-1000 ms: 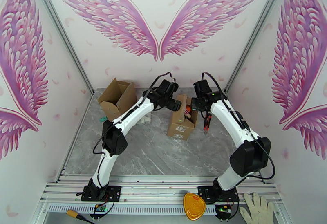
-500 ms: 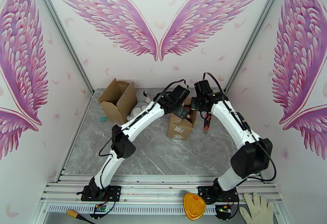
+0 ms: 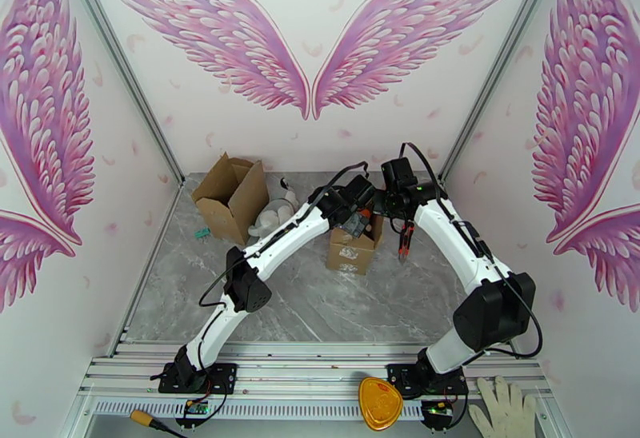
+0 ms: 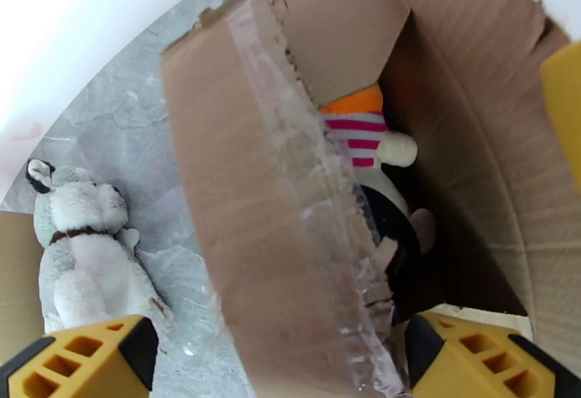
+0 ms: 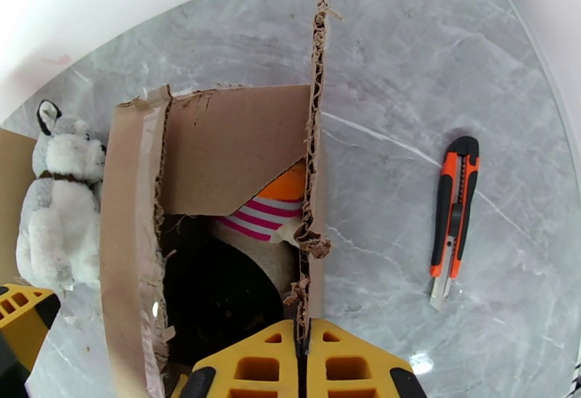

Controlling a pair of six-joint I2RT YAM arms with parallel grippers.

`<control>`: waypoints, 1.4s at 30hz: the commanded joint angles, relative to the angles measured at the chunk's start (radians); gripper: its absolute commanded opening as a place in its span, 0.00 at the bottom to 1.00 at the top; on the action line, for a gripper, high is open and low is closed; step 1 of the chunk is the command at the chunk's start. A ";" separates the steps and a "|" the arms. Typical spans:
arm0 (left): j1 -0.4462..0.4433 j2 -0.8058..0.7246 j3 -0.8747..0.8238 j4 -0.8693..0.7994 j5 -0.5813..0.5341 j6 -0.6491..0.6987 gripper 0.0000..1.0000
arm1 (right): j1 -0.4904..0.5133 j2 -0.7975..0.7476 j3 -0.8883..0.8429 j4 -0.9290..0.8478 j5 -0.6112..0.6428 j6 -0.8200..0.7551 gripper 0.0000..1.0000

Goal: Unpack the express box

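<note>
The express box [image 3: 350, 254] stands mid-table with its top torn open. In the left wrist view my left gripper [image 4: 279, 363] is open, its yellow fingers [image 4: 80, 359] straddling the taped flap [image 4: 247, 210] at the box's mouth. Inside lies a plush toy [image 4: 363, 138] with an orange and pink-striped top and a cream body. My right gripper [image 5: 305, 352] is shut on the edge of the upright right-hand flap [image 5: 314, 174]. From above, the left gripper [image 3: 358, 222] hangs over the box and the right gripper [image 3: 382, 206] is at its far right corner.
A grey-white plush dog [image 3: 272, 216] lies on the table left of the box, next to a second open cardboard box [image 3: 232, 192]. An orange utility knife [image 5: 452, 221] lies to the right of the express box. An orange object [image 3: 379, 404] and a glove [image 3: 504, 409] sit on the near rail.
My left arm has swung right from beside the box to over its opening, uncovering the plush dog. The right gripper has kept hold of the flap, nearly still.
</note>
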 commanded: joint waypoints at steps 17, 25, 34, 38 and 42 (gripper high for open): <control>-0.007 0.073 0.082 -0.075 -0.207 -0.052 0.76 | -0.001 -0.006 -0.029 0.006 -0.054 0.032 0.00; 0.040 0.025 0.082 -0.085 -0.195 -0.056 0.59 | -0.001 -0.003 -0.037 0.009 -0.050 0.026 0.00; 0.108 -0.037 0.078 -0.092 -0.085 -0.056 0.45 | -0.001 -0.007 -0.053 0.039 -0.050 0.004 0.00; 0.153 -0.070 0.055 -0.092 -0.030 -0.046 0.40 | 0.000 -0.025 -0.092 0.083 -0.062 -0.009 0.00; 0.212 -0.098 -0.007 -0.076 0.114 -0.063 0.33 | -0.002 -0.049 -0.152 0.149 -0.079 -0.015 0.00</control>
